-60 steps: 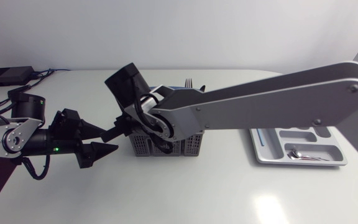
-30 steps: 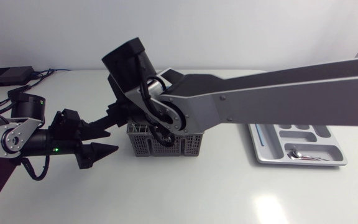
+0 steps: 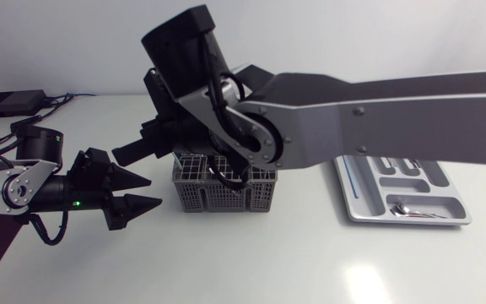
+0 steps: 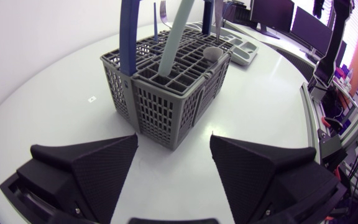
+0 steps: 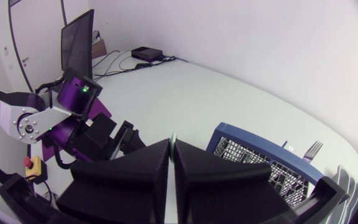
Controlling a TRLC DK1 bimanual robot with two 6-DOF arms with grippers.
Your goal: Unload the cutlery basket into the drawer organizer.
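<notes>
The right arm [image 3: 395, 110] spans the white table [image 3: 251, 262] from the right edge, and its wrist hangs over the grey mesh cutlery basket [image 3: 226, 198]. The right gripper [image 5: 172, 144] has its two fingers pressed nearly together. A sliver of a pale-green handle [image 4: 178, 34] shows in the slit at their tips, so it appears clamped on that handle. The handle's lower end still stands in a compartment of the basket, which is below and beside this gripper. The left gripper [image 4: 173, 140] sits low over the table with its fingers spread wide and holding nothing. A corner of the basket lies just ahead of the gap. The drawer organizer [image 3: 407, 222] lies well beyond the basket from the left gripper, with a spoon [image 3: 402, 208] in one compartment. A fork [image 5: 313, 149] stands tines-up at the basket's far side.
</notes>
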